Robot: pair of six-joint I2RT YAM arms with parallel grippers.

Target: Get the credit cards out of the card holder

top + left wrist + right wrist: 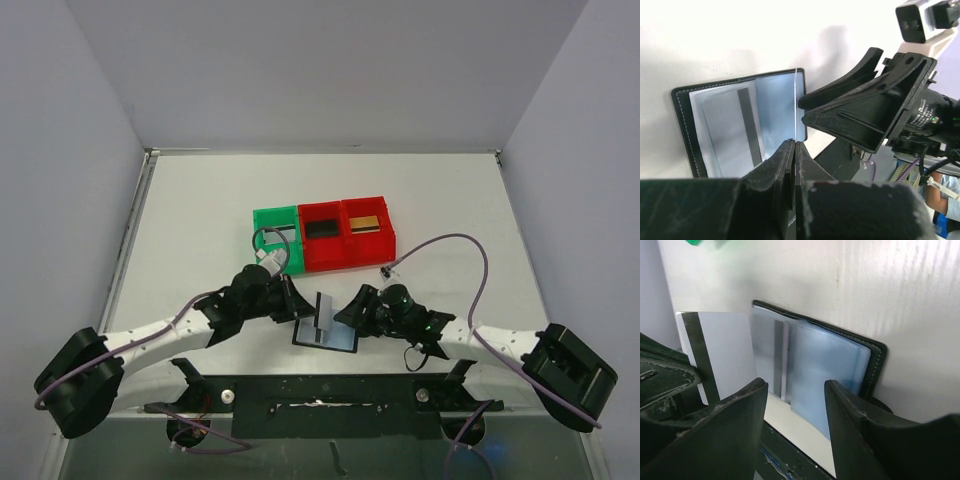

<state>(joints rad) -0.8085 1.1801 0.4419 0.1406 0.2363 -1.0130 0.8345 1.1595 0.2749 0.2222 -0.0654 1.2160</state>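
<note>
I see left gripper (794,146) clamped on silvery-grey card (722,352), upright on edge over card holder (345,340), which lies open by tabletop's (200,200) near edge, centre. Right gripper (795,386) jaws half apart, empty, above holder. Risk: thin pinch lets card slip; right fingers (740,430) could snag it. Striped shape (747,125) inside holder: another card. No legible writing.

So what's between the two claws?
A silvery card, pinched upright by the left claw, standing over the open wallet; the overhead view shows it.
</note>
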